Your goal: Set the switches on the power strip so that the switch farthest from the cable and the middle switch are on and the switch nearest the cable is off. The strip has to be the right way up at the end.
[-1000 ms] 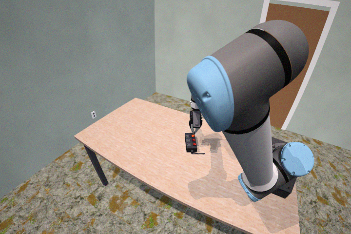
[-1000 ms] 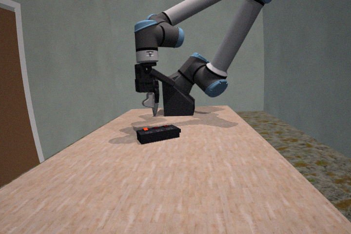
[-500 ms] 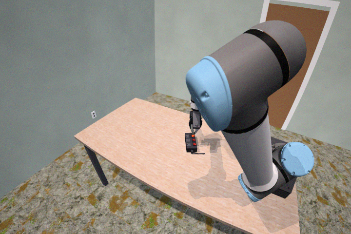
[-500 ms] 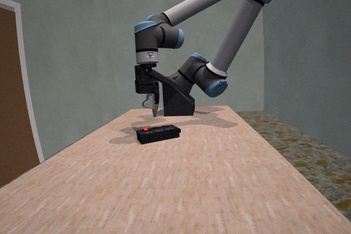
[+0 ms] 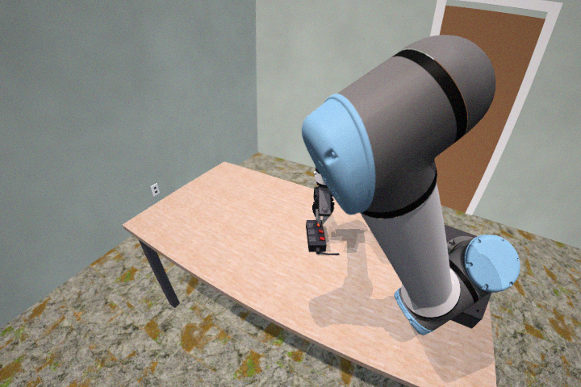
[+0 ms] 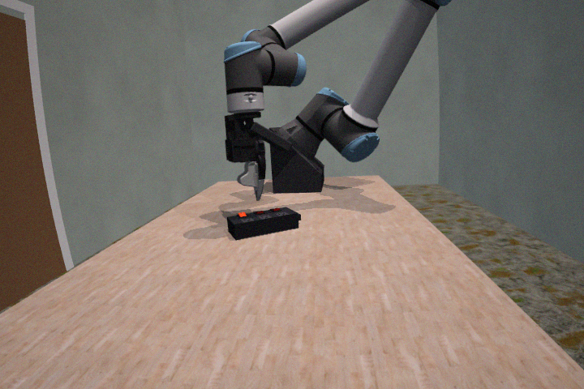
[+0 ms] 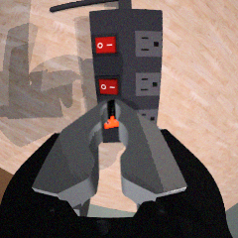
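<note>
The black power strip (image 5: 315, 235) lies the right way up on the wooden table, sockets and three red switches facing up. It also shows in the exterior view (image 6: 263, 221) and the wrist view (image 7: 126, 64). Its cable (image 7: 84, 6) leaves the end far from my gripper. The switch nearest the cable (image 7: 106, 46) and the middle switch (image 7: 108, 86) look dark red. The switch farthest from the cable (image 6: 241, 214) glows brighter orange-red and is mostly hidden behind my fingers in the wrist view. My gripper (image 6: 258, 197) is shut and empty, pointing down a little above that end of the strip.
The robot base (image 6: 297, 172) stands on the table behind the strip. The big arm links (image 5: 405, 150) block much of the top view. A door (image 5: 487, 105) is in the back wall.
</note>
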